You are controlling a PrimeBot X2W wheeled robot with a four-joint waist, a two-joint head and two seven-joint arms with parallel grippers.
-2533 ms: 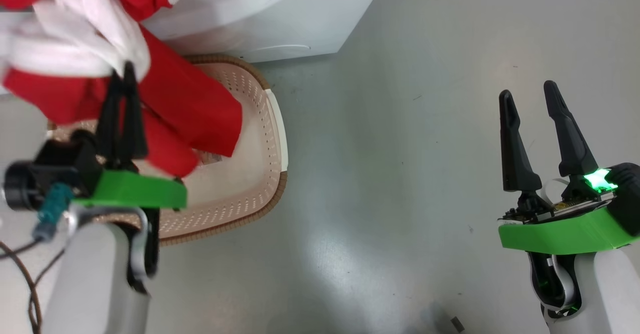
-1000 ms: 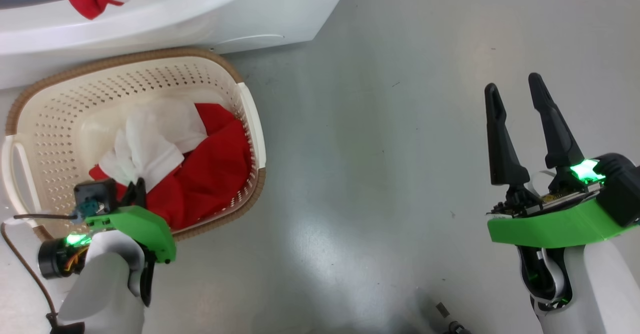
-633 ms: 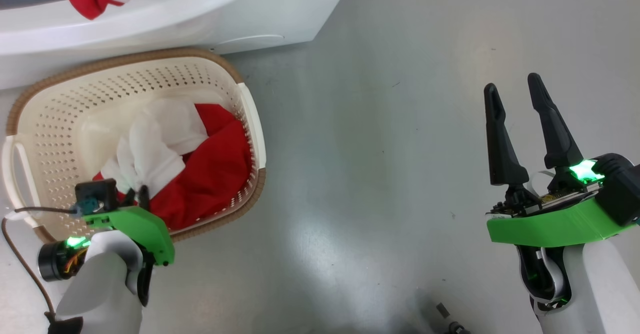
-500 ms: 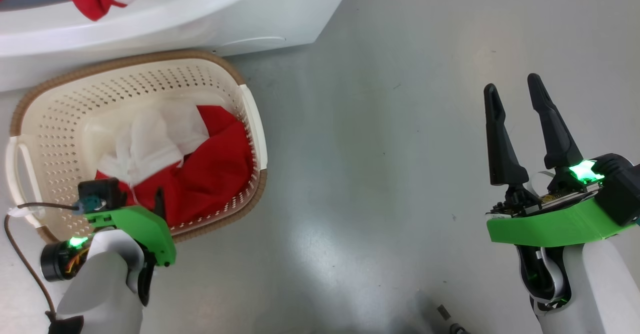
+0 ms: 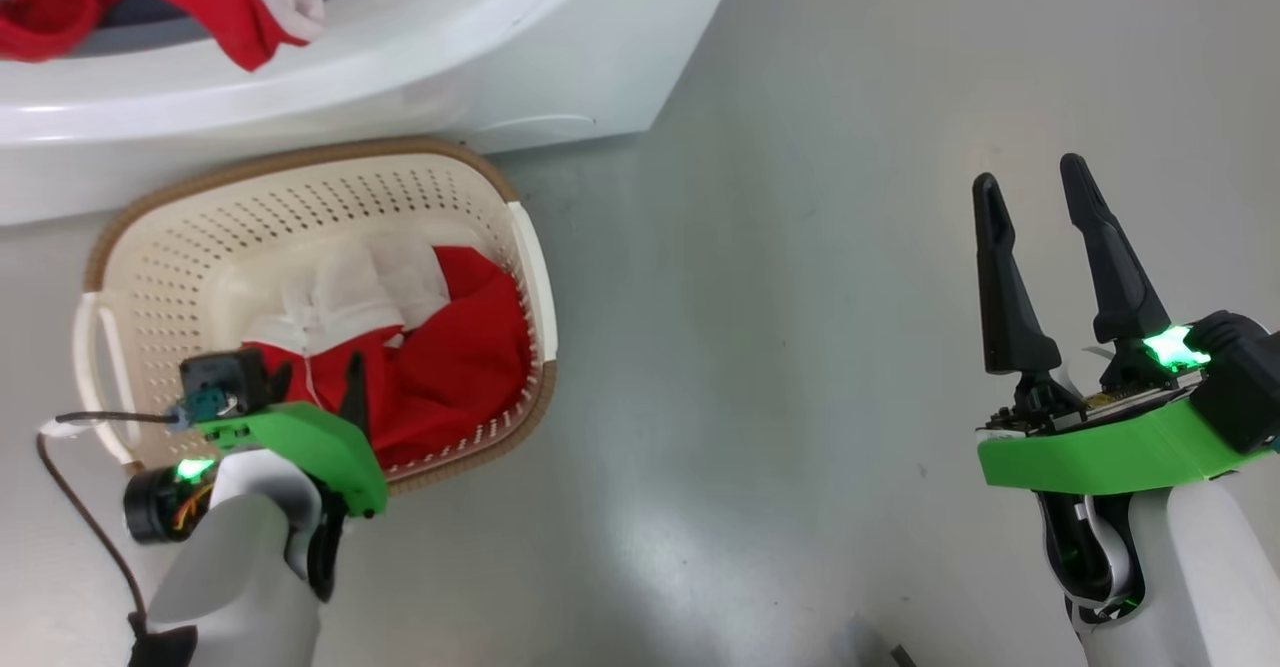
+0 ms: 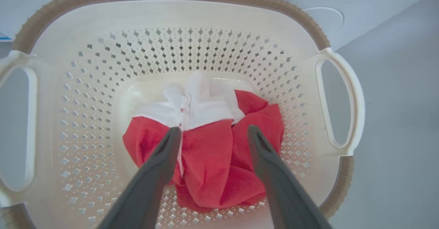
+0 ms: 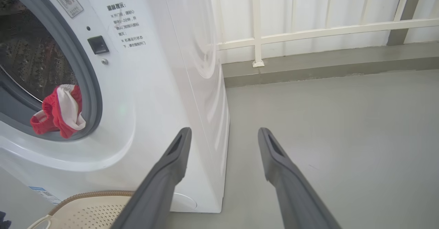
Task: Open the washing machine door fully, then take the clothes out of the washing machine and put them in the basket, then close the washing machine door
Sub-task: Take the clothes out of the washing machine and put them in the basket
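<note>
The left gripper (image 5: 315,385) hangs over the near side of the basket (image 5: 300,154), fingers spread apart and pointing down into it, above its pale left forearm (image 5: 240,577). The right gripper (image 5: 1030,179) stands well right of the basket, fingers parted and pointing roughly level.

My head camera looks steeply down from well above the grey floor (image 5: 760,347), taking in the cream-white perforated plastic basket with a brown woven-look rim (image 5: 330,202) at the left and the lower front of the big white box-shaped washing machine (image 5: 560,57) along the top edge. My left wrist camera hangs close over that same basket, peering straight down into it between the dark fingers of my left pincer (image 6: 212,133). My right wrist camera sits low and farther off, facing roughly level at the machine's front and side and a white metal railing (image 7: 308,31) — the basket's rim shows at its bottom left corner.
</note>
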